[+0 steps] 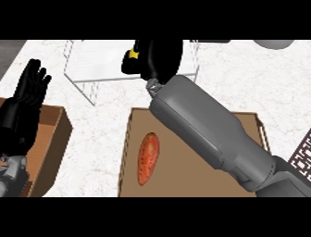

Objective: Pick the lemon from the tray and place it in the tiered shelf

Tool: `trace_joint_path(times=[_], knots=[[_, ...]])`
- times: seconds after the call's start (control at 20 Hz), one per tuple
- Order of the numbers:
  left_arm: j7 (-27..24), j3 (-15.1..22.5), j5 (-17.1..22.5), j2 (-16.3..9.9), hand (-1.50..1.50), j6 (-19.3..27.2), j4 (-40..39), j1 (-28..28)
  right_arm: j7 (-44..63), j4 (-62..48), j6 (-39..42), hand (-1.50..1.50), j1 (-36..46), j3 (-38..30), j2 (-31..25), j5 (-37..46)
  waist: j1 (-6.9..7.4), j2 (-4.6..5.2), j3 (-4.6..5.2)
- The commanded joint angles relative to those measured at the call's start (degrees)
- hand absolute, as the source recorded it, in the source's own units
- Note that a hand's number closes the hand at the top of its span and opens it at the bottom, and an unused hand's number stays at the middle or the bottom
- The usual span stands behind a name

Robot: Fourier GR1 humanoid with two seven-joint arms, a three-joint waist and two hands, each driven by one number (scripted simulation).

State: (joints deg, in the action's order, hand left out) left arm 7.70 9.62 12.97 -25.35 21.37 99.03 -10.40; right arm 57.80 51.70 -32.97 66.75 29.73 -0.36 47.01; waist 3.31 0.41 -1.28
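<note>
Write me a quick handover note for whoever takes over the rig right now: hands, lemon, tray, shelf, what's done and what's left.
Right hand: over the tiered shelf, fingers curled round the lemon.
Left hand: open, resting at the left edge, fingers up.
Tray: the lemon is out; one long orange-red vegetable lies in it.
Done: lemon picked and carried to the shelf.
Left: set it on the shelf, release it, withdraw the arm.

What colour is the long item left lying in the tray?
Orange-red, seen in the head view: the long item lies on the brown tray.
</note>
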Motion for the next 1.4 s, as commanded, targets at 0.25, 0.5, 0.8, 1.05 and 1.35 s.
trace_joint_path(times=[0.25,0.5,0.8,1.05,1.35], knots=[[0.5,2.0,-0.4,2.6,0.0,0.3,-2.9,1.4,0.0,-8.7,-12.8,-1.5,1.7,-4.2,0.3,-7.7,0.81,0.76,1.32],[-1.8,0.5,1.1,2.7,0.0,-1.1,-4.2,2.9,-8.3,-12.6,-11.9,-1.5,2.0,-5.2,0.3,-14.7,1.08,1.0,1.37],[-0.6,1.5,0.3,2.4,0.0,-1.1,-2.5,3.5,-16.4,-12.9,-15.0,-1.5,3.4,-6.0,0.3,-20.7,0.89,0.77,1.31],[-0.5,0.3,-0.1,2.7,0.0,0.0,-4.9,2.1,-18.0,-11.4,-20.4,-1.5,6.0,-7.7,0.3,-23.0,-0.63,0.45,1.32],[1.9,-1.0,0.4,1.4,0.0,0.6,-1.8,4.8,-14.6,-11.3,-23.7,-1.5,8.1,-11.7,-0.7,-20.1,-3.1,-0.63,1.32]])
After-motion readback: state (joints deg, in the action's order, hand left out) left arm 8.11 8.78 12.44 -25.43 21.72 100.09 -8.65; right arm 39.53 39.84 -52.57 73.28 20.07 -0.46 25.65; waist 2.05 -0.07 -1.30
